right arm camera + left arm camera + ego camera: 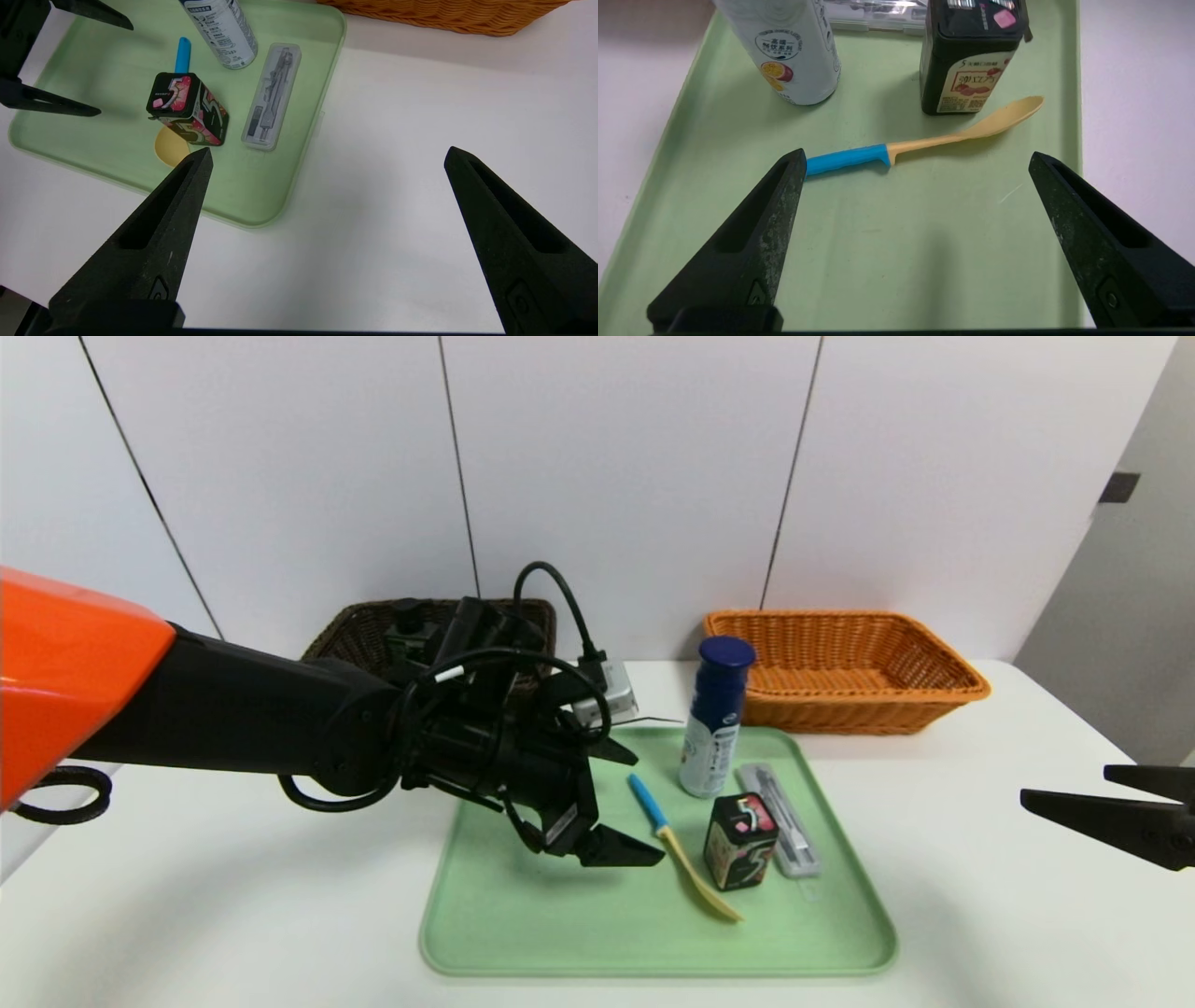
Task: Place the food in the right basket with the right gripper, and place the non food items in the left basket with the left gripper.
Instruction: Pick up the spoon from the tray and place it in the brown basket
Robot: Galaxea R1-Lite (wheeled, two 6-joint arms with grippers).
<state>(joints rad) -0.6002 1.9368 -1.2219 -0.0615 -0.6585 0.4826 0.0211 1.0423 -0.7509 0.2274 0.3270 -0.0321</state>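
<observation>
On a green tray (523,915) stand a white bottle with a blue cap (714,719) and a small dark box with pink-red marks (739,840); they are the food. A blue-handled, yellow-tipped spoon (681,859) lies just left of the box, and a flat clear case (780,817) lies right of it. My left gripper (644,805) hovers open over the tray, just short of the spoon (924,142), which lies beyond its fingertips. Nothing is between the jaws of the left gripper (916,154). My right gripper (1064,782) stays open and empty over bare table right of the tray (328,149).
The dark brown basket (355,625) sits at the back left, partly hidden by my left arm. At the back right, behind the tray's corner, is the orange basket (845,663). White table (980,915) surrounds the tray, with a wall close behind.
</observation>
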